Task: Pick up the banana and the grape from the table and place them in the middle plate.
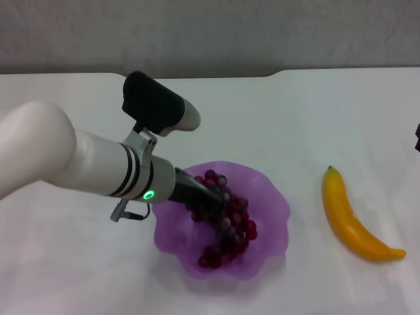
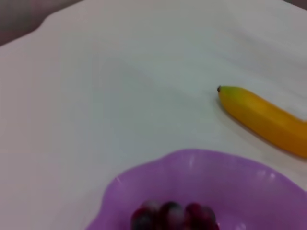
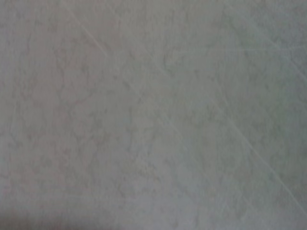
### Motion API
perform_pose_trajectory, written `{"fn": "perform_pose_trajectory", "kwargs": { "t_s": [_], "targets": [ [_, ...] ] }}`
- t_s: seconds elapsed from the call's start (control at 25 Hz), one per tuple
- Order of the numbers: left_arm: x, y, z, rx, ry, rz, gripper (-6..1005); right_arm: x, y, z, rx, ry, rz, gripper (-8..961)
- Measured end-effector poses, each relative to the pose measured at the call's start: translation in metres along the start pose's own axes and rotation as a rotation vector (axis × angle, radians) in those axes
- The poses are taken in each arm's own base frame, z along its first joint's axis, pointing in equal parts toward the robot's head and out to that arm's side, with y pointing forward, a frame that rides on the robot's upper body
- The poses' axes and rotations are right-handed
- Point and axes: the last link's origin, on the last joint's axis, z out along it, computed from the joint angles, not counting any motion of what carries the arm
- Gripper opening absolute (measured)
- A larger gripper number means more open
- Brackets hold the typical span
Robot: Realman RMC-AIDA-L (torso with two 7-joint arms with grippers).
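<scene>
The grape (image 1: pixel 226 220), a long dark red-purple bunch, lies inside the purple scalloped middle plate (image 1: pixel 272 197) near the table's front centre. My left gripper (image 1: pixel 209 195) reaches into the plate from the left and is shut on the upper part of the bunch. The left wrist view shows the grape (image 2: pixel 172 215) in the plate (image 2: pixel 230 182). The banana (image 1: pixel 351 220) lies on the white table (image 1: pixel 295 118) to the right of the plate, apart from it; it also shows in the left wrist view (image 2: pixel 268 120). My right gripper (image 1: pixel 417 138) shows only as a dark sliver at the right edge.
The table's far edge has a notch (image 1: pixel 275 72) behind the plate. The right wrist view shows only a bare grey surface (image 3: pixel 153 115).
</scene>
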Motion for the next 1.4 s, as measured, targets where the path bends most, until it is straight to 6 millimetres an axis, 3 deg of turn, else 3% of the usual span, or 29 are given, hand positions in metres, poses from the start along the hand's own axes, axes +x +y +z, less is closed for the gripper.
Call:
{"fn": "perform_pose_trajectory", "kwargs": {
  "t_s": [0.32, 0.68, 0.88, 1.4],
  "targets": [
    [-0.010, 0.008, 0.005, -0.027, -0.025, 0.018, 114, 0.000, 0.000, 0.000, 0.000, 0.000, 0.000, 880],
    [-0.006, 0.013, 0.005, -0.060, -0.007, 0.030, 108, 0.000, 0.000, 0.000, 0.000, 0.000, 0.000, 880],
    [-0.003, 0.014, 0.005, -0.064, 0.002, 0.041, 157, 0.000, 0.000, 0.000, 0.000, 0.000, 0.000, 879],
    [0.007, 0.019, -0.001, -0.072, 0.042, 0.058, 526, 0.000, 0.000, 0.000, 0.000, 0.001, -0.001, 879]
  ]
}}
